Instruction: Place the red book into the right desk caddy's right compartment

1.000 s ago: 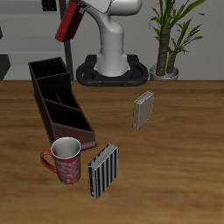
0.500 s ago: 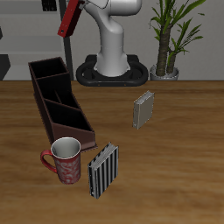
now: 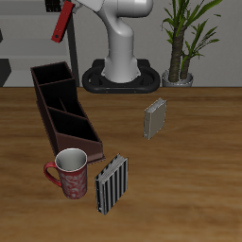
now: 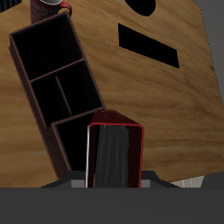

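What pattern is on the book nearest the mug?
Black-and-white vertical stripes on that upright book; exterior view shows it best.

We see all four sections of the right desk caddy [image 3: 64, 109] open from above, nothing standing inside. The red mug [image 3: 70, 173] sits just beside the caddy's end nearest the bench's [image 3: 198, 189] front edge, crowding that approach. The striped book [image 3: 111, 183] stands near the mug; the grey book [image 3: 154, 118] stands well apart, mid-bench.
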{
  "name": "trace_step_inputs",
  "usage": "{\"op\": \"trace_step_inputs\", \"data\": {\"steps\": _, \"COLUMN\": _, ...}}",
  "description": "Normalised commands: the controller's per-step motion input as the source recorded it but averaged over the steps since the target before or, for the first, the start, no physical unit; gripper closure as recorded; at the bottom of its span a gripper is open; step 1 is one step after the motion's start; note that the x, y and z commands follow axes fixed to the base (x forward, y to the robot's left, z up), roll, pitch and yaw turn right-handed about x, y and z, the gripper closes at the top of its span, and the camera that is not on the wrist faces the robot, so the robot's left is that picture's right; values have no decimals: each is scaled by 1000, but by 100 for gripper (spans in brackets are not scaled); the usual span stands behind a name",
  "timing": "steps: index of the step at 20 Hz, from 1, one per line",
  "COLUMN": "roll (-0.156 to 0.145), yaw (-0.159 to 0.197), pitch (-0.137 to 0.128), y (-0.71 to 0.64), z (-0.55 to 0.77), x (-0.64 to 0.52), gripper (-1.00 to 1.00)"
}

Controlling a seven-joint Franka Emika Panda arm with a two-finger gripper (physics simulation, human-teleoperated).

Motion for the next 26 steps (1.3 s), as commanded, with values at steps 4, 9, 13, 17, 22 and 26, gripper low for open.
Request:
{"op": "trace_step_inputs", "data": {"steps": 4, "roll": -79, "yaw": -1, "pitch": 20, "y": -340, "z": -112, "x": -15, "gripper": 100}}
{"op": "trace_step_inputs", "data": {"steps": 9, "roll": 10, "yaw": 40, "pitch": 1, "y": 42, "z": -214, "x": 17, "gripper": 100}}
{"op": "trace_step_inputs", "data": {"steps": 13, "roll": -3, "yaw": -47, "pitch": 19, "y": -12, "z": -214, "x": 134, "gripper": 100}}
{"op": "trace_step_inputs", "data": {"steps": 17, "roll": 22, "yaw": -26, "pitch": 25, "y": 40, "z": -182, "x": 195, "gripper": 100}}
{"op": "trace_step_inputs", "data": {"steps": 22, "roll": -3, "yaw": -43, "pitch": 6, "y": 99, "z": -87, "x": 52, "gripper": 100}}
{"op": "trace_step_inputs", "data": {"steps": 26, "roll": 27, "yaw": -23, "pitch": 1, "y": 146, "z": -78, "x": 32, "gripper": 100}}
